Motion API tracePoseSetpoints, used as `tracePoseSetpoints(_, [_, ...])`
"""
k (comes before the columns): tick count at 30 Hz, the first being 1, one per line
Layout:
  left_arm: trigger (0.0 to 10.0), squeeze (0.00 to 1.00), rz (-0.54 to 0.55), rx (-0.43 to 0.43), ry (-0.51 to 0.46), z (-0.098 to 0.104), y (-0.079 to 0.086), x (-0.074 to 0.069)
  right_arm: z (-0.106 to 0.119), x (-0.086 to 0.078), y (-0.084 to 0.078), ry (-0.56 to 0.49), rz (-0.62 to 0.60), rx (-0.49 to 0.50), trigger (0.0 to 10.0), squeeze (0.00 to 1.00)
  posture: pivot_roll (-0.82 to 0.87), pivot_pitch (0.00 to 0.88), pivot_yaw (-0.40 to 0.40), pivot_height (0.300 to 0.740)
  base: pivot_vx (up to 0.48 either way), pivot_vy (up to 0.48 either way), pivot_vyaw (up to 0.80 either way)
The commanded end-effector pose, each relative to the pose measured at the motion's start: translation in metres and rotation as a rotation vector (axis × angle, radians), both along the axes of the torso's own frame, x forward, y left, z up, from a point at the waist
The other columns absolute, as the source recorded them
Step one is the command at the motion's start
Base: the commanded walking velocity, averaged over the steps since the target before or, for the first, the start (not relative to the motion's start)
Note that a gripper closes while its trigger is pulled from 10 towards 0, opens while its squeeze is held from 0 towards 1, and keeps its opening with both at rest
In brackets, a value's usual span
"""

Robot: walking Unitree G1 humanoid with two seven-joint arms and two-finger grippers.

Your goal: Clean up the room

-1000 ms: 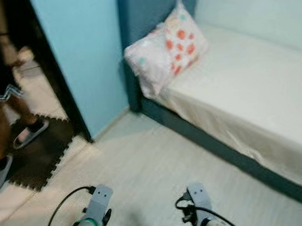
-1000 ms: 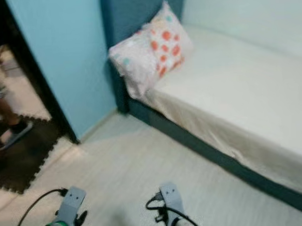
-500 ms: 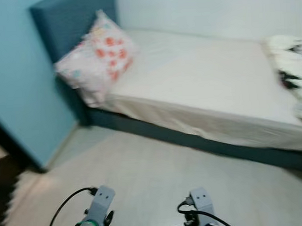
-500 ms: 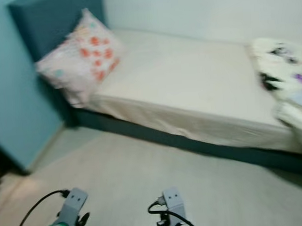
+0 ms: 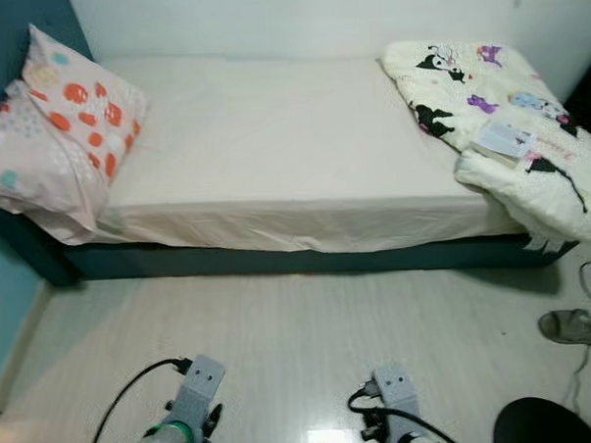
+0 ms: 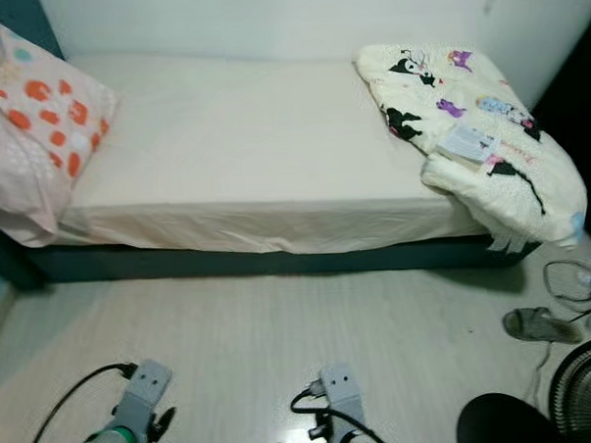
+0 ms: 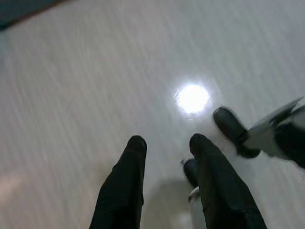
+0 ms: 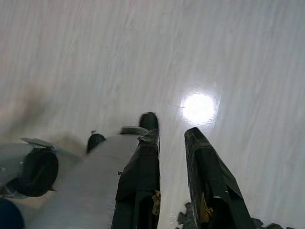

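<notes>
Low bed (image 5: 273, 154) with cream sheet and dark teal frame, set against the white wall. Two pillows at its head end: pale pink pillow (image 5: 23, 170) and white pillow with orange-red dots (image 5: 85, 113) leaning on it. Crumpled white cartoon-print blanket (image 5: 497, 124) heaped at the foot end, spilling over the edge. Grey slipper (image 5: 573, 327) on the pale wood-look floor (image 5: 300, 329) near the bed's foot. Left hand (image 7: 164, 143) hangs over the floor, fingers narrowly parted, holding nothing. Right hand (image 8: 169, 133) likewise: narrow gap, nothing held.
</notes>
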State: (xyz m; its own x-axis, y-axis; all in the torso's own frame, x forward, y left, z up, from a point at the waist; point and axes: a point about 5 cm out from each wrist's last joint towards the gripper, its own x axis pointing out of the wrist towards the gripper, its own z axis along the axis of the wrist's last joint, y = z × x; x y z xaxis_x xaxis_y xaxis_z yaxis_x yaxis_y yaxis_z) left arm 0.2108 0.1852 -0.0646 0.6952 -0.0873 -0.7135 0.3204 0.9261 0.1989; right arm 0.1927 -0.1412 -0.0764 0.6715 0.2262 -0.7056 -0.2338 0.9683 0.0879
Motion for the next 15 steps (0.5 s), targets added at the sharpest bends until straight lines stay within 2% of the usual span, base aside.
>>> tracePoseSetpoints(1, [10.0, 0.0, -0.016, 0.013, 0.031, -0.0045, 0.0002, -0.0069, -0.0018, -0.0029, -0.0002, 0.015, 0.005, -0.008, 10.0, 0.0, -0.07, 0.0, 0.047, 0.74, 0.0, 0.0, 0.0])
tracePoseSetpoints(4, [10.0, 0.0, -0.023, 0.015, 0.027, -0.0041, -0.0001, -0.0063, -0.0019, -0.003, -0.0001, 0.014, 0.005, -0.008, 10.0, 0.0, -0.07, 0.0, 0.047, 0.74, 0.0, 0.0, 0.0])
tracePoseSetpoints(15, [10.0, 0.0, -0.04, 0.011, 0.012, -0.0022, -0.0022, -0.0035, -0.0023, -0.0039, -0.0003, 0.015, 0.006, -0.008, 10.0, 0.0, -0.07, 0.0, 0.047, 0.74, 0.344, 0.0, 0.0])
